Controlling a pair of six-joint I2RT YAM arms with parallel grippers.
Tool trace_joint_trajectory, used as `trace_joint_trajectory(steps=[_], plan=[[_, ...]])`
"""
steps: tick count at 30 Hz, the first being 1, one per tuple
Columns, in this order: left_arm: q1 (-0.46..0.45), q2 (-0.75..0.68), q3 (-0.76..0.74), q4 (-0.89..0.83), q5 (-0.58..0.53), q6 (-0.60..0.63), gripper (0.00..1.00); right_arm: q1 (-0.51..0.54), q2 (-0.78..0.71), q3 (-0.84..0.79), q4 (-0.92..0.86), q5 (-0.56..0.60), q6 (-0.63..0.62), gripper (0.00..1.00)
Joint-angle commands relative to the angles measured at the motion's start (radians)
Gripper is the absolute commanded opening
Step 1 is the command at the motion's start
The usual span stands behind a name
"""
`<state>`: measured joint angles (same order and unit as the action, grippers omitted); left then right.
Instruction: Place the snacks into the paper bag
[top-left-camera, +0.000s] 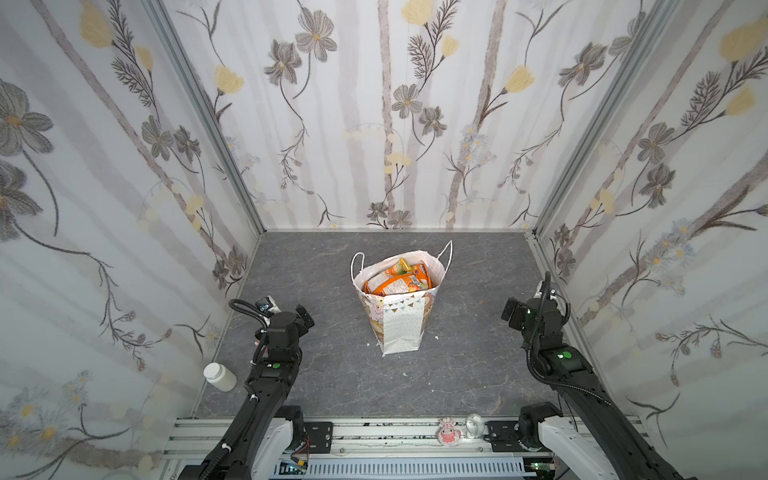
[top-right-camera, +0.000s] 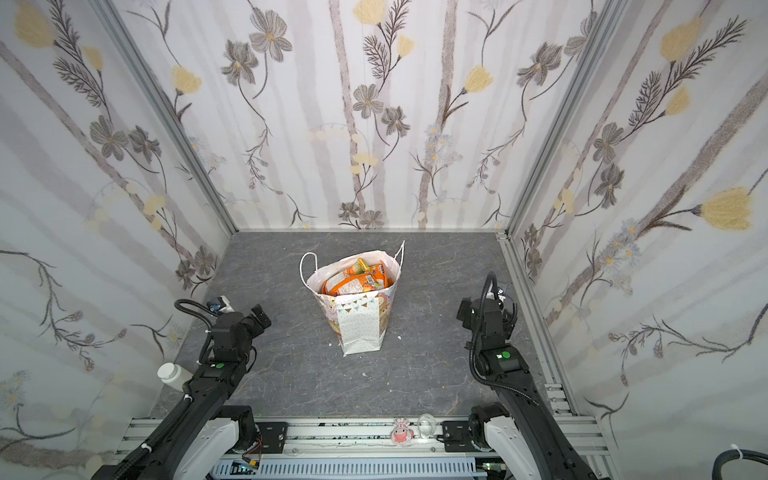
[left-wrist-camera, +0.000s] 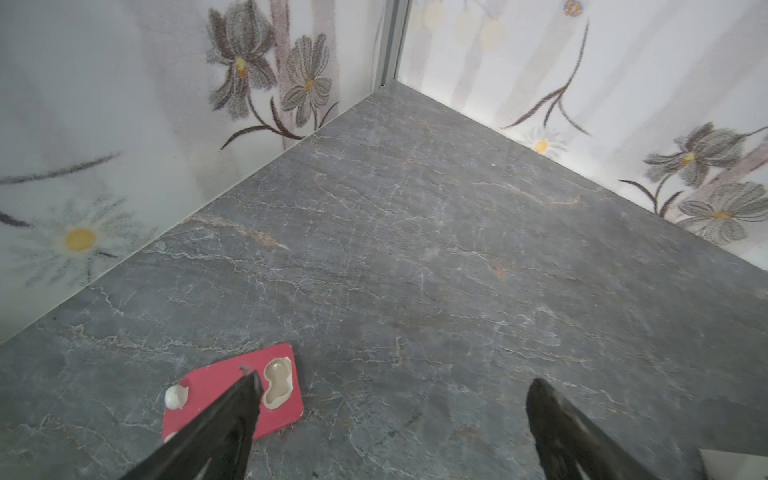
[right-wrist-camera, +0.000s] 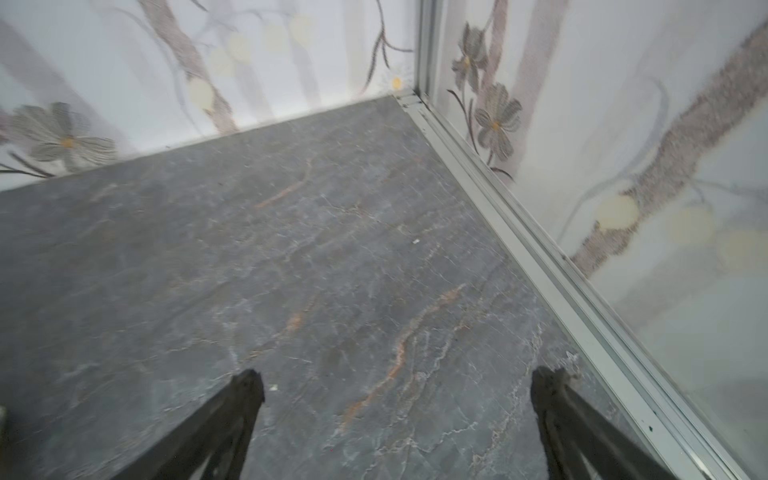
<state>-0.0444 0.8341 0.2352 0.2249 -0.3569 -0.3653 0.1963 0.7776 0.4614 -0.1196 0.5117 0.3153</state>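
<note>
You've got the paper bag upright at frame centre in both top views, w/ orange snacks piled inside. In the wrist views, your L gripper & R gripper both show fingers wide apart, mostly grey table between them. A red card lies on the table under the L fingertip.
</note>
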Motion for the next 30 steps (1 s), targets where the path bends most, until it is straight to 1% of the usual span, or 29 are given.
trace_joint_trajectory(steps=[1,3,5,6,8,10,13,14,16,18,19,20,21,22,23,24,25,26,27,28,29,30], plan=[[0.001,0.039,-0.075,0.359,-0.076,0.031,1.0,-0.024,0.015,-0.157,0.45,0.098,-0.039,1.0],[0.002,0.099,-0.102,0.443,-0.119,0.045,1.0,-0.052,0.046,-0.257,0.632,0.097,-0.072,1.0],[0.009,0.186,-0.103,0.511,-0.153,0.07,1.0,-0.11,0.121,-0.314,0.753,0.077,-0.066,1.0],[0.015,0.216,-0.08,0.492,-0.137,0.076,1.0,-0.136,0.158,-0.325,0.785,0.056,-0.057,1.0],[0.017,0.283,-0.07,0.593,-0.077,0.138,1.0,-0.175,0.253,-0.351,0.909,0.015,-0.044,1.0],[0.018,0.34,-0.078,0.712,-0.05,0.159,1.0,-0.184,0.311,-0.318,0.933,-0.009,-0.05,0.99],[0.029,0.42,-0.099,0.92,0.06,0.207,1.0,-0.192,0.413,-0.374,1.261,-0.033,-0.108,1.0],[0.031,0.472,-0.092,0.966,0.086,0.215,1.0,-0.192,0.454,-0.386,1.349,-0.055,-0.134,1.0],[0.032,0.539,-0.057,1.01,0.133,0.236,1.0,-0.198,0.51,-0.381,1.404,-0.125,-0.135,1.0],[0.032,0.639,-0.023,1.059,0.18,0.266,1.0,-0.196,0.59,-0.403,1.537,-0.205,-0.161,1.0],[0.032,0.716,-0.011,1.102,0.187,0.267,1.0,-0.198,0.649,-0.415,1.644,-0.243,-0.18,1.0],[0.023,0.773,-0.021,1.202,0.179,0.293,1.0,-0.196,0.683,-0.417,1.663,-0.301,-0.206,1.0],[0.014,0.735,-0.025,1.144,0.182,0.288,1.0,-0.195,0.72,-0.403,1.68,-0.326,-0.222,1.0],[0.015,0.741,-0.026,1.152,0.172,0.287,1.0,-0.195,0.747,-0.393,1.706,-0.328,-0.225,1.0],[0.015,0.761,-0.03,1.199,0.145,0.286,1.0,-0.195,0.73,-0.371,1.636,-0.327,-0.223,1.0],[0.014,0.744,-0.018,1.141,0.133,0.273,1.0,-0.195,0.704,-0.332,1.52,-0.321,-0.216,1.0],[0.012,0.749,-0.011,1.14,0.126,0.277,1.0,-0.194,0.696,-0.298,1.44,-0.324,-0.214,1.0],[0.005,0.756,-0.017,1.165,0.121,0.287,1.0,-0.191,0.712,-0.271,1.417,-0.344,-0.225,0.99],[0.004,0.748,-0.009,1.134,0.122,0.283,1.0,-0.184,0.727,-0.267,1.435,-0.386,-0.257,1.0],[0.003,0.754,-0.01,1.141,0.118,0.287,1.0,-0.181,0.739,-0.266,1.452,-0.439,-0.278,1.0],[0.003,0.753,-0.01,1.148,0.118,0.287,1.0,-0.18,0.732,-0.256,1.421,-0.491,-0.3,1.0],[0.002,0.75,-0.008,1.133,0.12,0.287,1.0,-0.179,0.719,-0.259,1.405,-0.49,-0.303,1.0]])
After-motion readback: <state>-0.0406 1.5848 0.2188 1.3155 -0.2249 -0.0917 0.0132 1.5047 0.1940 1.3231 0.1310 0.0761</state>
